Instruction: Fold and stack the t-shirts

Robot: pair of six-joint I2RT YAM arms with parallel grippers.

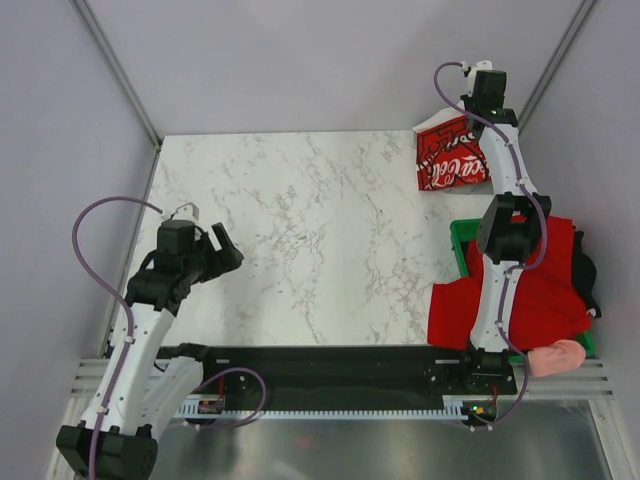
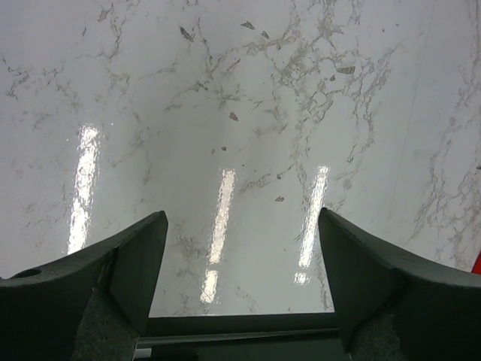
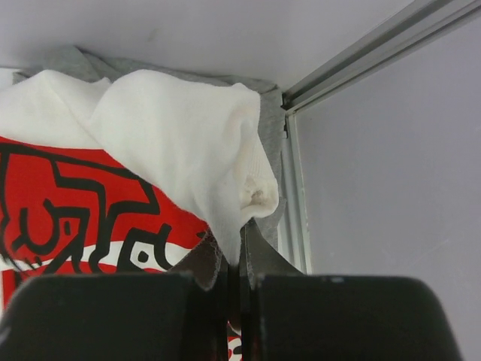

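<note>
Right gripper (image 3: pixel 240 252) pinches the white shirt (image 3: pixel 173 128) at one o'clock, likely setting it on the grey shirt to stack it; next, let go of it there. Left gripper (image 2: pixel 242 263) hangs wide, empty.

- White shirt (image 1: pixel 452 160): red panel with white script, bunched at far right, edge pinched in the right gripper (image 3: pixel 239 248).
- Grey shirt (image 3: pixel 71 62): under the white shirt, mostly hidden.
- Red shirt (image 1: pixel 545 290): crumpled, draped over the crate (image 1: pixel 460 238).
- Black shirt (image 1: pixel 587 268): at the red shirt's right edge, mostly hidden.
- Pink shirt (image 1: pixel 556 357): bunched, nearest, touching the red shirt.
</note>
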